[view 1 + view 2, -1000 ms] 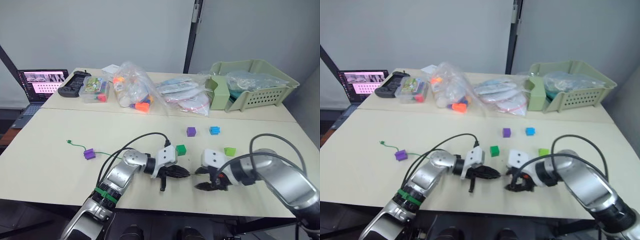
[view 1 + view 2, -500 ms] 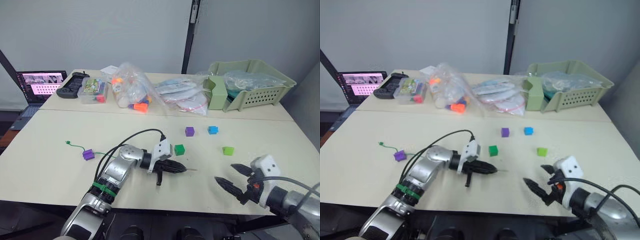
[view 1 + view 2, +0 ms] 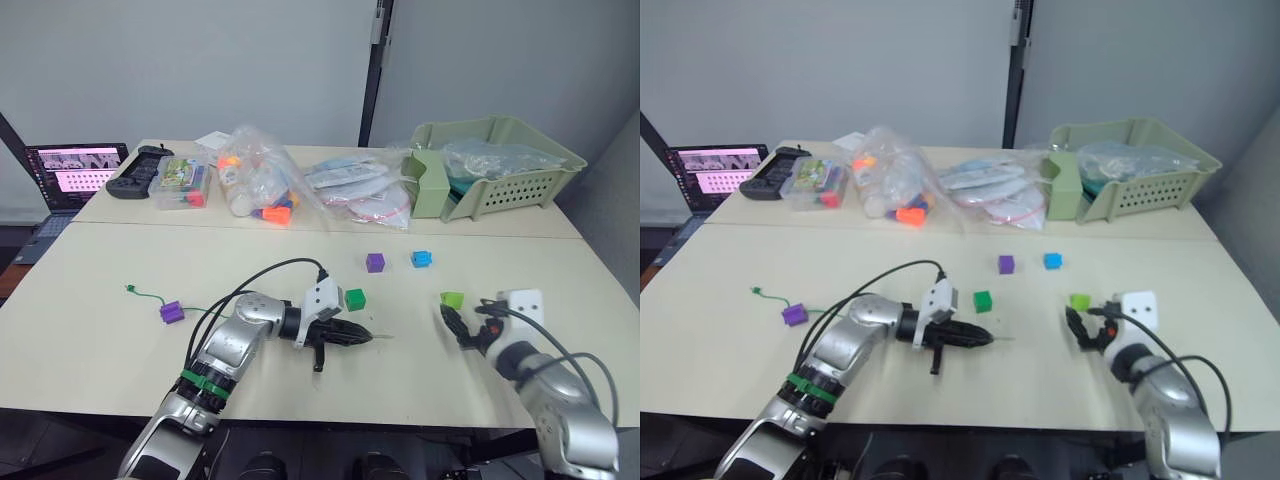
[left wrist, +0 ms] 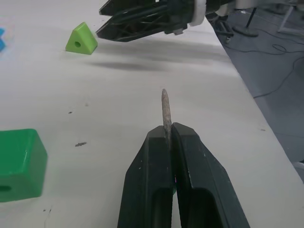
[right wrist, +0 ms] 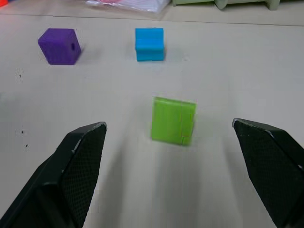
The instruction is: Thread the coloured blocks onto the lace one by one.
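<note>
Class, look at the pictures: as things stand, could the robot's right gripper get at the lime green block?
Probably yes: the right gripper is open, the lime green block lies just ahead between its fingers, and bare table separates them.

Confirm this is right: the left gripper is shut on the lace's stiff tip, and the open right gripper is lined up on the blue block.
Not the blue block. In the right wrist view the open right gripper is lined up on the lime green block; the blue block lies beyond it. The left gripper is shut on the lace tip.
</note>
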Robot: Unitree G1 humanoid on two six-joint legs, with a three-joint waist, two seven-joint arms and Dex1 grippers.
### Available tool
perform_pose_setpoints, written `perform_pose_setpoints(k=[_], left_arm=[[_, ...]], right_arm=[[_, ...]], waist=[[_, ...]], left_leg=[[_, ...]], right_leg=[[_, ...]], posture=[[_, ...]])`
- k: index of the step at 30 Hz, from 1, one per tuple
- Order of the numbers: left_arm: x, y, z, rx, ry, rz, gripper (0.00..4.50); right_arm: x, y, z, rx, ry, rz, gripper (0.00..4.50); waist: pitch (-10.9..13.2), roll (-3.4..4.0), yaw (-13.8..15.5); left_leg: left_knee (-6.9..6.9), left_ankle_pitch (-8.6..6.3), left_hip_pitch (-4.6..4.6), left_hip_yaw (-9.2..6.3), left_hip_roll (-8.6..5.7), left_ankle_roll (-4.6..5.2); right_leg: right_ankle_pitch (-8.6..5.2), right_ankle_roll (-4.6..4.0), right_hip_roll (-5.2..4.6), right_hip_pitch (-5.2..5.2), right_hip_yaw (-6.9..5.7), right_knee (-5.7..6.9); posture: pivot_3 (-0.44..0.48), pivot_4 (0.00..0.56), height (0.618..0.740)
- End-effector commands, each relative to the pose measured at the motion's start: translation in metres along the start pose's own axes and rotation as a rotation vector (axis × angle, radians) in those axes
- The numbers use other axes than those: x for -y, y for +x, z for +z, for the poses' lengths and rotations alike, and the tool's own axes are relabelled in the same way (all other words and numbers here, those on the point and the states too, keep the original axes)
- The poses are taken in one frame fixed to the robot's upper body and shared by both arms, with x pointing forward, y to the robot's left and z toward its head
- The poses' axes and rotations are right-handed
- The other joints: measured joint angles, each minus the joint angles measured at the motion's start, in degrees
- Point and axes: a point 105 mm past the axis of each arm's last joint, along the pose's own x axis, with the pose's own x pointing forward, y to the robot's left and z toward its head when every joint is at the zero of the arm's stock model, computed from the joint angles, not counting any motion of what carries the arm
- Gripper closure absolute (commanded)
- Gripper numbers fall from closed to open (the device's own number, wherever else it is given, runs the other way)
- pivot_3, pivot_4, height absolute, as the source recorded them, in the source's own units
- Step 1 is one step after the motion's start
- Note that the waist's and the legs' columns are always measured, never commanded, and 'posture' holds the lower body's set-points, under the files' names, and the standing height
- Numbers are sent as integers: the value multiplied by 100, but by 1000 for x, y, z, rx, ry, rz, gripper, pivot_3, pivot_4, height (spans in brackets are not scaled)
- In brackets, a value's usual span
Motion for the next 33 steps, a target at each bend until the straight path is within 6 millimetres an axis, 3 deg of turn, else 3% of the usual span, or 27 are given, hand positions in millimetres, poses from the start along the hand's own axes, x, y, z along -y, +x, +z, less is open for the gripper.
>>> perform_pose_setpoints(k=[1,9,10,12,16,17,19,22,29,33], left_arm=[[2,-4,12,40,22,17,4500],[5,-8,13,45,12,55,4500],[5,-8,13,45,11,57,4500],[5,-8,13,45,9,60,4500],[5,-8,13,44,7,62,4500],[5,-8,13,44,6,61,4500],[6,-7,13,43,4,54,4500],[6,-6,12,39,2,38,4500],[4,-2,5,19,9,10,4500],[5,1,3,15,9,-12,4500]], right_arm=[[6,13,9,25,-28,-16,24],[11,35,3,-7,-6,-36,24],[11,36,3,-6,-2,-39,519],[12,37,2,-5,9,-44,1026],[12,36,1,0,33,-58,2458],[11,34,2,3,36,-57,2973],[9,29,3,11,42,-55,3331],[-3,18,6,23,61,-35,3330],[-56,-19,-4,-19,135,41,3330],[-75,-29,-8,-47,173,49,3330]], waist=[[-1,1,0],[0,2,7],[0,2,7],[-1,2,1],[-1,2,0],[-1,2,1],[-1,3,6],[-1,3,9],[-1,3,0],[-1,3,-6]], left_leg=[[0,0,0,1,-1,0],[2,0,-1,5,-2,0],[2,0,0,5,-2,0],[1,0,0,5,-2,0],[1,0,1,5,-1,0],[1,0,1,5,-1,0],[1,0,0,5,-2,0],[0,0,-1,5,-2,0],[-2,0,0,3,1,0],[2,0,0,8,1,0]], right_leg=[[0,0,-1,1,2,0],[0,2,-2,3,7,-2],[0,2,-3,3,8,-2],[0,1,-2,2,8,-2],[0,2,-1,2,10,-1],[0,2,-1,2,10,-1],[0,2,-2,2,10,-2],[0,2,-2,1,10,-2],[-1,2,1,0,11,-1],[-2,4,1,-1,19,-6]], posture=[[0,150,732],[0,150,732],[0,150,732],[0,150,732],[0,150,732],[0,150,732],[0,150,732],[0,150,732],[0,150,732],[0,150,732]])
